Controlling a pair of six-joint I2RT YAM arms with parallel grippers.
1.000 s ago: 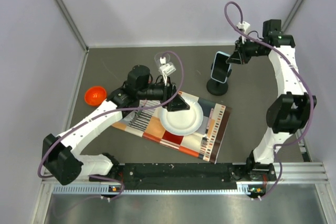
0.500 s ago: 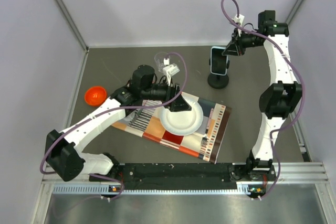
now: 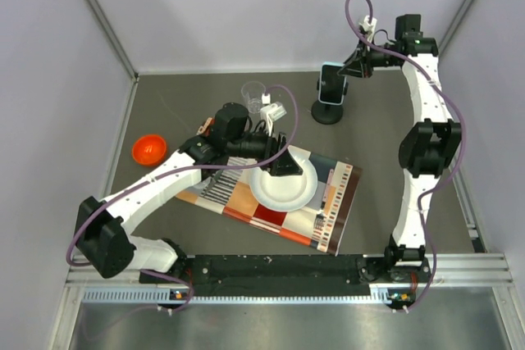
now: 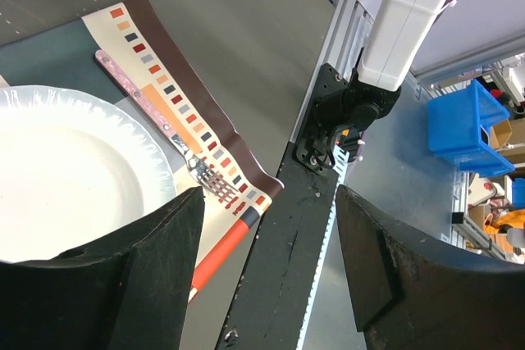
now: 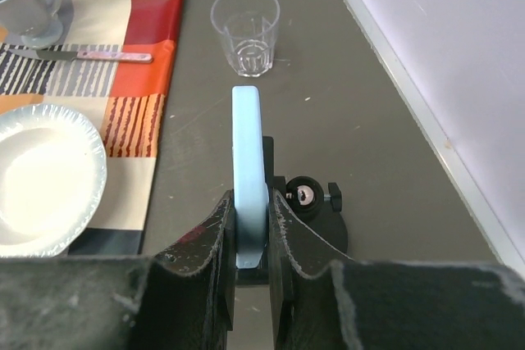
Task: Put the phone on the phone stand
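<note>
Top view: phone (image 3: 331,85) stood upright at far right of tabletop (image 3: 189,112), over phone stand (image 3: 326,113); post was hidden behind it.
Left wrist view: left jaws were wide, empty, above plate (image 4: 74,161); fork (image 4: 215,179) showed beside it.
Right wrist view: right jaws were narrow, clamping phone edge-on; its lower end was hidden, seating undeterminable.

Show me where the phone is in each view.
Top external: upper right of centre, phone at the stand.
Left wrist: not in it.
Right wrist: centre, edge-on between the fingers.
Shared landmark: the white plate, in all three.
</note>
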